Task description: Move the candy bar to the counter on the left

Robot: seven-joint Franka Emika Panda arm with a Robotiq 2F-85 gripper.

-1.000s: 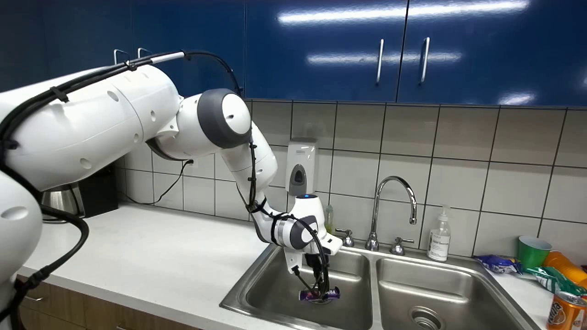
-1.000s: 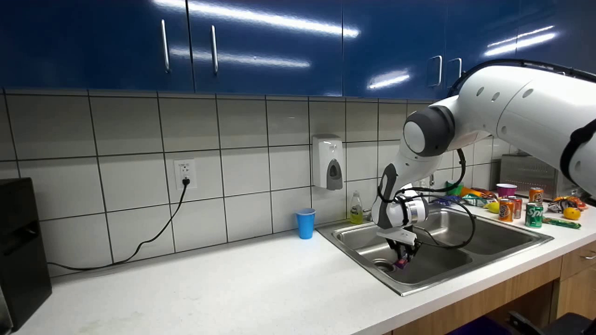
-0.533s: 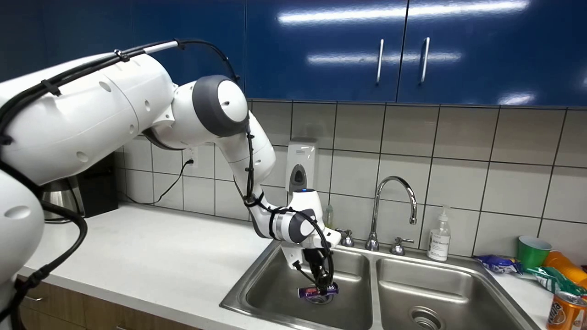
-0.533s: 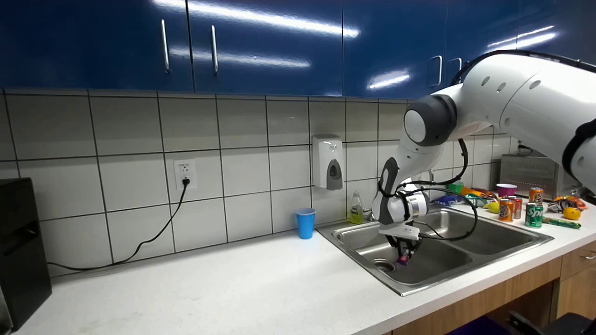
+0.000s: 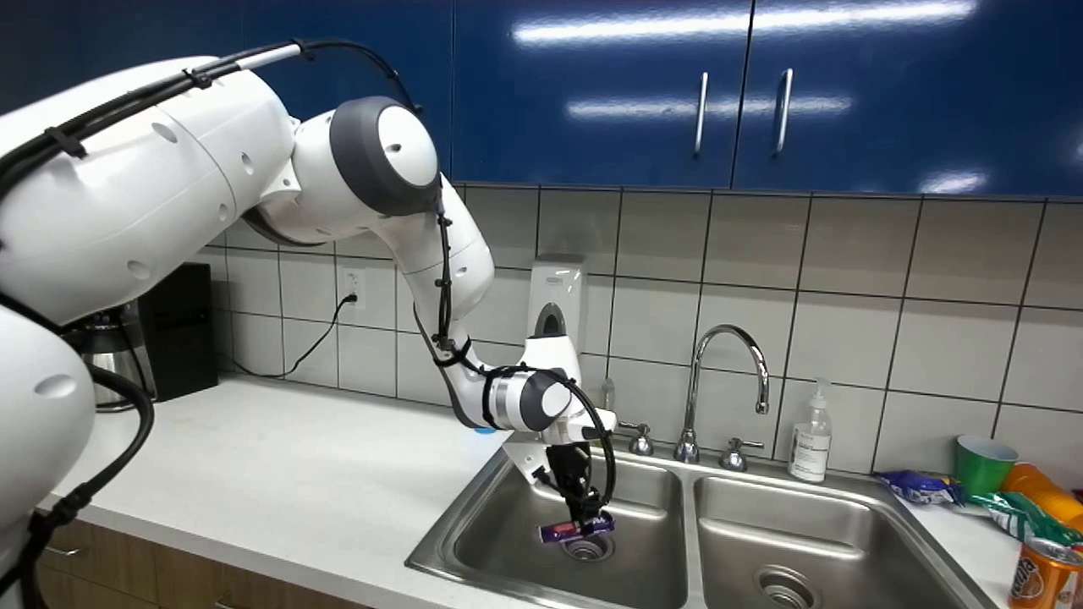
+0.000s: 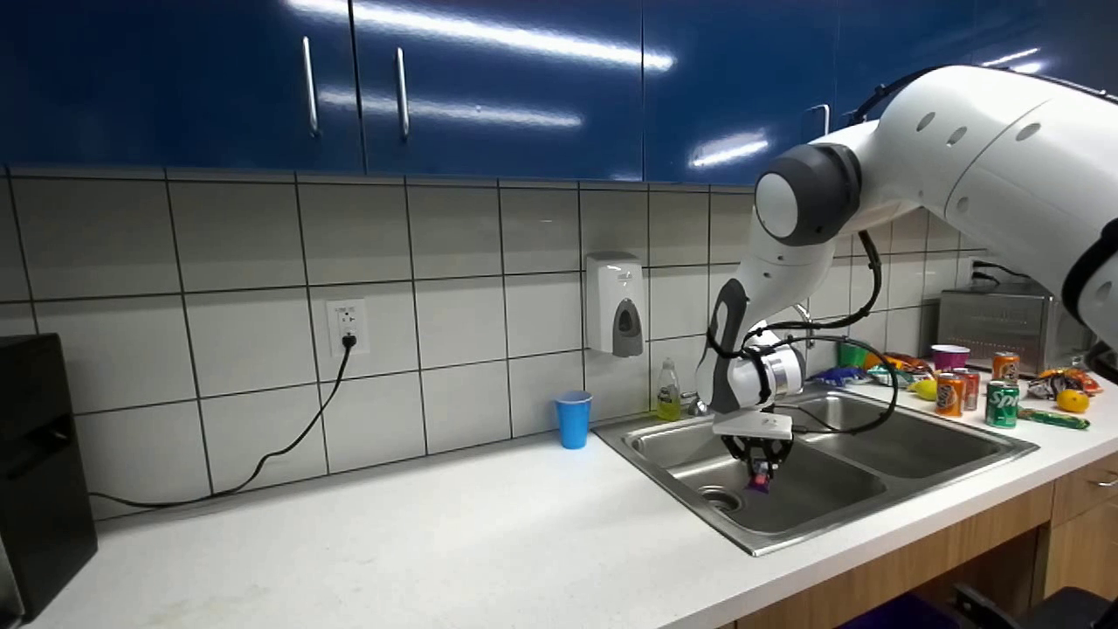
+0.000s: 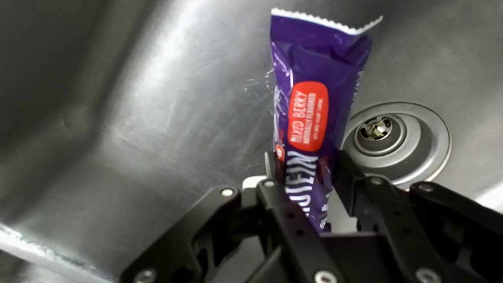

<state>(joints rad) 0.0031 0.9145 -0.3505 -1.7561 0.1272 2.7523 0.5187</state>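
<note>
Holding one bar (image 7: 312, 118), seemingly aloft, two basins (image 5: 643, 567)

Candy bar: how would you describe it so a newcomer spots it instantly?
Find the stainless double sink, then its basin farther from the green can. There the gripper holds the candy bar. Unlike the grey steel and black gripper around it, the bar is purple, with a red label reading "MIXED BERRY".

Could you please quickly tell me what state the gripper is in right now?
Gripper: closed on the candy bar, holding it by its long sides.
</note>
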